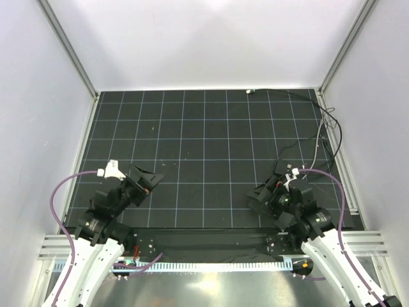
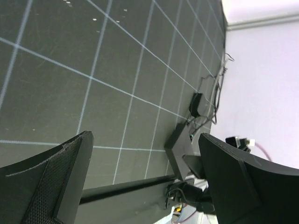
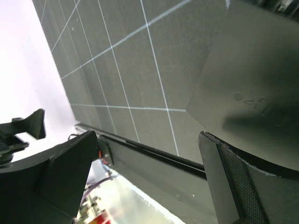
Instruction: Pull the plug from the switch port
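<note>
Plug (image 2: 196,103): small dark connector lying on the gridded mat (image 1: 192,147), right side, a little beyond the right gripper (image 3: 147,135). It ends a thin black cable (image 2: 216,105) that trails off toward the right wall.

Switch box (image 3: 247,84): flat matte black slab filling the upper right of the right wrist view, just beside that gripper's far finger. The left wrist view of this area is distant and dark on dark. The plug appears joined to the box, but I cannot resolve the switch port itself or how the plug is seated.

Jaws: right gripper spread wide, nothing between the fingers. Left gripper (image 2: 145,140) likewise wide apart and empty, over the left half of the mat, well apart from plug and box.

Handling, my estimate:
- Plug is light with a hard moulded shell, so it should take a firm pinch. There is little surface to grip, so the pads go across its two flat sides, close behind the port.
- Cable is limp and thin, not a handle. Tugging it risks strain at the joint.
- Box is light and likely to slide or lift with the plug unless the other gripper pins it flat.
- Pull straight along the port axis, no twist.

Note: black cable with silver tip (image 1: 250,92) at the far edge is not the target.
</note>
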Motion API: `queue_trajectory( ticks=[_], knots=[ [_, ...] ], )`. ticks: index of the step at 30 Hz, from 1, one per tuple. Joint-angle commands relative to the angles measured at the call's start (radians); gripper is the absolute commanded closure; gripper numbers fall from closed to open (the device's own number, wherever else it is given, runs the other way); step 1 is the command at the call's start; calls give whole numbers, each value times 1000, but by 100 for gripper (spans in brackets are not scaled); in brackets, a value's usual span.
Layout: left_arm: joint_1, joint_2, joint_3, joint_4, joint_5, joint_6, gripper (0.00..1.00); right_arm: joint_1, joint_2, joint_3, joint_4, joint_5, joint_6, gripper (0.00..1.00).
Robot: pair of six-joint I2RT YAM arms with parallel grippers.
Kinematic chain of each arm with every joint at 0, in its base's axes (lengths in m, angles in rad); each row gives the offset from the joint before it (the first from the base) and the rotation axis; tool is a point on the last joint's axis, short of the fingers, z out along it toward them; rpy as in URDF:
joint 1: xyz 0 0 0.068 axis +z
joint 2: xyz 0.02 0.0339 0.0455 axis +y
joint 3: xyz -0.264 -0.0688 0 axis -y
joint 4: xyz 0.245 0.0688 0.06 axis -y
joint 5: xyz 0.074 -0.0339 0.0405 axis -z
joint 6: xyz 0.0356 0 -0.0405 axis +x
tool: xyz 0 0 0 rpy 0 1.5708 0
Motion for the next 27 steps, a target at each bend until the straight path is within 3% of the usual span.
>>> queue_trajectory(
  ticks=[1, 7, 12, 15, 19, 22, 25, 27],
  knots=[
    [0, -37, 45, 17, 57, 56, 0, 3, -16, 107, -95, 88, -83, 0],
    [0, 56, 29, 197, 233, 51, 2, 3, 80, 194, -175, 146, -143, 0],
    [-12, 400, 156, 210, 263, 177, 5, 3, 226, 257, -164, 189, -198, 0],
    [-58, 617, 287, 215, 241, 245, 7, 1, 312, 298, -155, 232, -232, 0],
    [-144, 897, 504, 147, 243, 322, 11, 1, 448, 458, -273, 382, -270, 0],
    [-201, 1132, 680, 92, 331, 359, 18, -31, 608, 591, -380, 402, -302, 1],
    [-262, 1302, 893, -15, 367, 436, 20, -142, 695, 653, -427, 352, -348, 2],
    [-297, 1365, 1023, -54, 373, 470, 20, -291, 705, 653, -436, 251, -379, 3]
  ],
)
